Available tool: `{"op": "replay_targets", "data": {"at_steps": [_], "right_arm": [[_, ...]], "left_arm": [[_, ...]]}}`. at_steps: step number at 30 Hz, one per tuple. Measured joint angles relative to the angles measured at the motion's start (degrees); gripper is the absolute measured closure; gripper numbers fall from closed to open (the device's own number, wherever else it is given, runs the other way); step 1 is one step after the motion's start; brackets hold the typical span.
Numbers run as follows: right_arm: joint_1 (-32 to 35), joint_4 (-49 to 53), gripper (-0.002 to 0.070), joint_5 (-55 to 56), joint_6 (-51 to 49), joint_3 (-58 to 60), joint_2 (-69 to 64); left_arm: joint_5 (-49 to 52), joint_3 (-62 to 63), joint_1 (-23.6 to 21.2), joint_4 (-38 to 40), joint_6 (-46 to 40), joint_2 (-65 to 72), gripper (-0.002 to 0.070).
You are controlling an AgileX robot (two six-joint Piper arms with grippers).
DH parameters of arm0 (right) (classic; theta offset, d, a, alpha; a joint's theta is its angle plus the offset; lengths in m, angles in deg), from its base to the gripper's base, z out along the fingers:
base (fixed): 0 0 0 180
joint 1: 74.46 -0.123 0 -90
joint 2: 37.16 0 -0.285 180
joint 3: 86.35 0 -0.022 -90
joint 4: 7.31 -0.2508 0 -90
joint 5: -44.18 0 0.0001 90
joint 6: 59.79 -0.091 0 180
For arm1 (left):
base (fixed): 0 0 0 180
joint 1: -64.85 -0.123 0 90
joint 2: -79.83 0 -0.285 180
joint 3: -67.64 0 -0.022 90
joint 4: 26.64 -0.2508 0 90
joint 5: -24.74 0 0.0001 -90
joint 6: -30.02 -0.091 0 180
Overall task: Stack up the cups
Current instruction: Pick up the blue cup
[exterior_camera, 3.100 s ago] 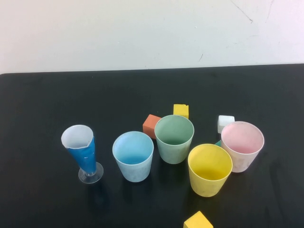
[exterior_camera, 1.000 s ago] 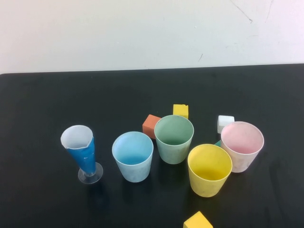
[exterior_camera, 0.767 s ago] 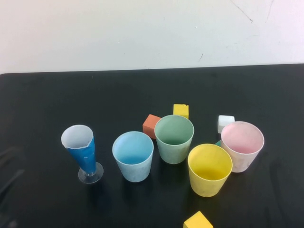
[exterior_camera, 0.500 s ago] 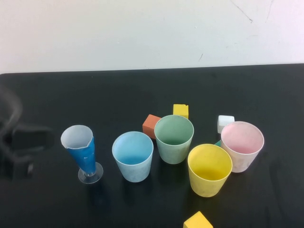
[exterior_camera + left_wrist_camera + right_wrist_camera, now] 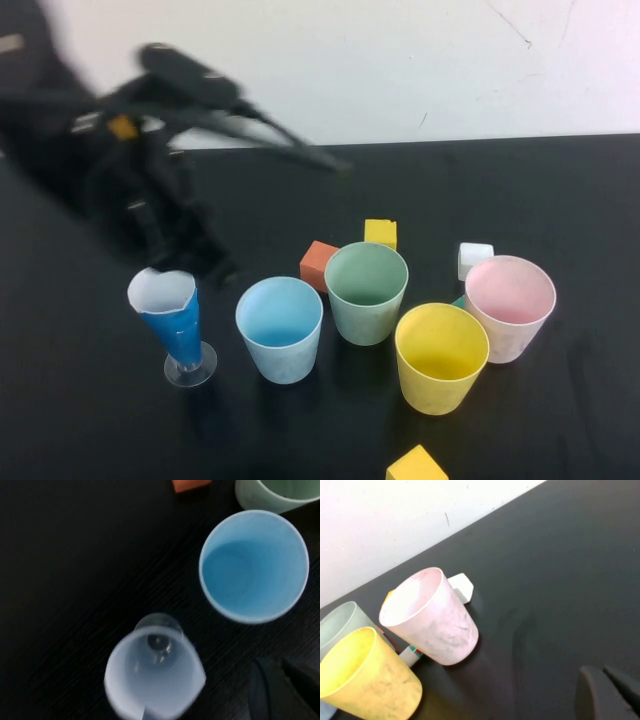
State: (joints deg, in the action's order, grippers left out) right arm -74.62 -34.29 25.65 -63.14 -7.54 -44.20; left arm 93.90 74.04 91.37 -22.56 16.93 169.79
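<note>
Four cups stand upright and apart on the black table [image 5: 520, 190]: light blue [image 5: 279, 330], sage green [image 5: 367, 293], yellow [image 5: 441, 358] and pale pink [image 5: 510, 307]. My left gripper [image 5: 205, 262] hangs blurred just behind the blue-and-white cone cup [image 5: 170, 320], holding nothing. In the left wrist view it [image 5: 281, 661] is above the table beside the cone cup [image 5: 152, 680] and the light blue cup [image 5: 254, 565], fingers together. My right gripper [image 5: 602, 667] is out of the high view; its wrist view shows it low, off to the side of the pink cup [image 5: 432, 620] and yellow cup [image 5: 367, 677], fingers together.
An orange block [image 5: 319, 262] and a yellow block [image 5: 381, 233] lie behind the green cup. A white block [image 5: 475, 258] lies behind the pink cup. Another yellow block [image 5: 417, 464] sits at the front edge. A white wall rises behind the table.
My left arm has swung in from the left edge and now reaches over the back left of the table toward the cone cup. The cups and blocks have not moved.
</note>
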Motion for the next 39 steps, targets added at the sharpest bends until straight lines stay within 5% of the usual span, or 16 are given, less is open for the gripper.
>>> {"op": "replay_targets", "data": {"at_steps": [4, 9, 13, 31, 39], "right_arm": [[0.00, 0.00, 0.0679, 0.00, 0.27, 0.00, 0.00], [0.00, 0.00, 0.0679, -0.26, 0.70, 0.00, 0.00], [0.00, 0.00, 0.0679, -0.46, 0.80, 0.00, 0.00], [0.00, 0.00, 0.0679, -0.87, 0.92, 0.00, 0.00], [0.00, 0.00, 0.0679, -0.91, 0.92, 0.00, 0.00]], "left_arm": [[1.55, 7.38, 1.01, 1.74, 0.75, 8.13, 0.0544], [1.55, 13.00, 1.22, 4.22, 1.71, 16.28, 0.0263], [1.55, 13.98, 1.22, 3.42, 1.95, 19.75, 0.0200], [1.43, 14.07, 1.22, -0.69, 3.15, 29.13, 0.0265], [1.46, 14.07, 1.22, -0.05, 3.06, 32.18, 0.0623]]}}
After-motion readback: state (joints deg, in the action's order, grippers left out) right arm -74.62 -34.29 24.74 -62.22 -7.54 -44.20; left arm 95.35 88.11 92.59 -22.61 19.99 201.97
